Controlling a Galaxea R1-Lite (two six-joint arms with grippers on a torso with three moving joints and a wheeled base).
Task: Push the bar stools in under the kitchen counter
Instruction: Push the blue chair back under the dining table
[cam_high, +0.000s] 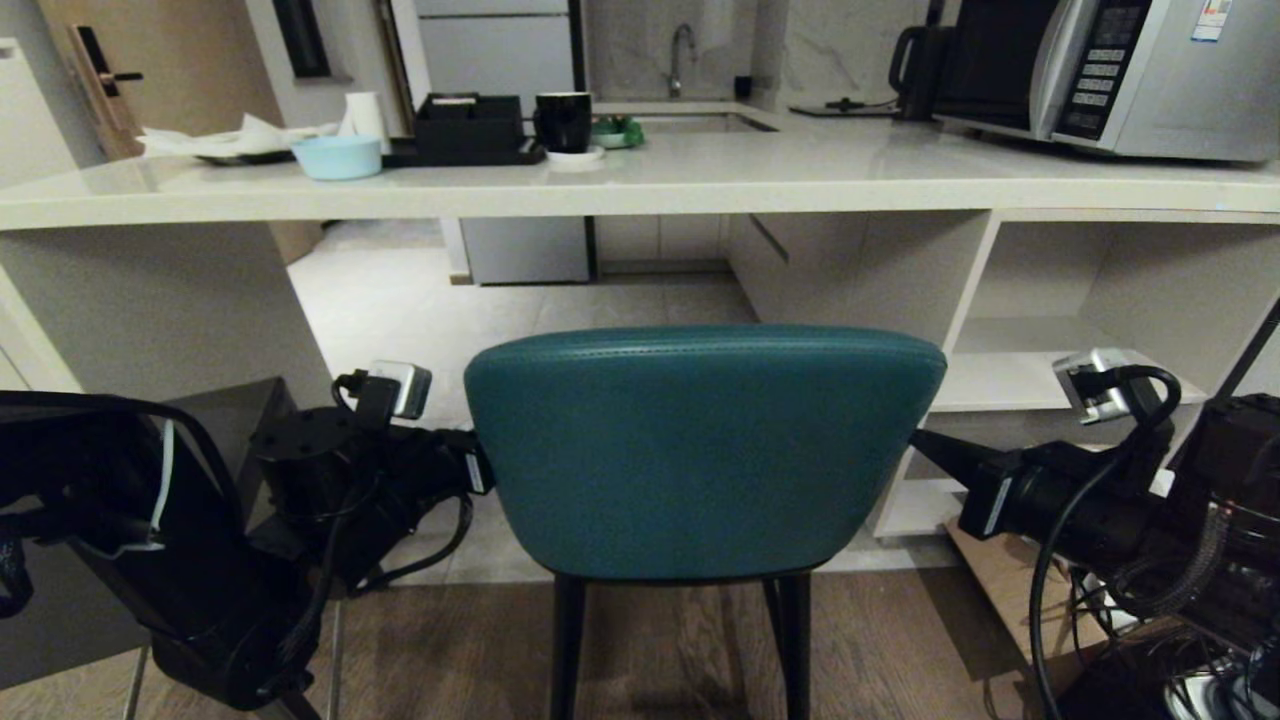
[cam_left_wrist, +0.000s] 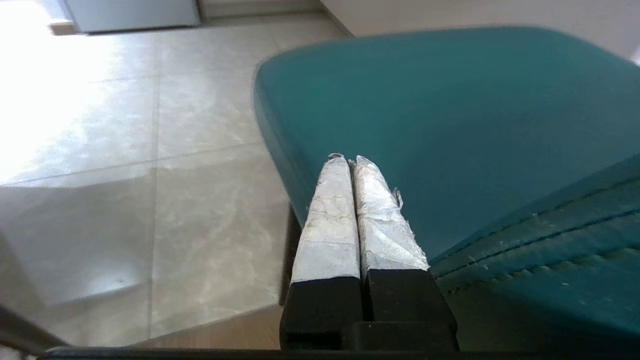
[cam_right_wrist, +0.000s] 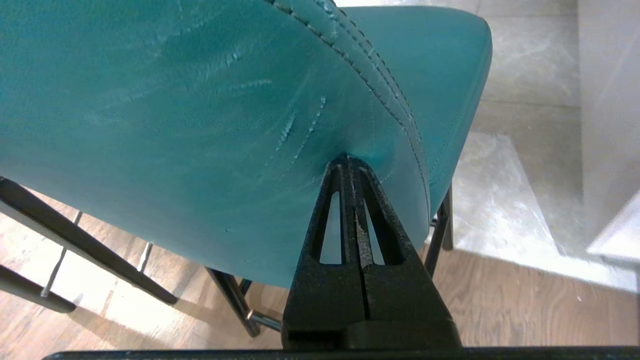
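Closed right fingers (cam_right_wrist: 351, 162) denting teal stool back (cam_high: 700, 450) (left fingers (cam_left_wrist: 350, 165) alongside)

My left claw (cam_left_wrist: 351, 161) shut, taped fingertips (cam_left_wrist: 330, 210) over teal padded leather stool seat (cam_left_wrist: 450, 125); pale tiled floor (cam_left_wrist: 150, 175) beside.

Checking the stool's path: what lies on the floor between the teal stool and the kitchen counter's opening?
In the head view, only pale tiled floor lies between the teal stool and the kitchen counter; nothing stands there.
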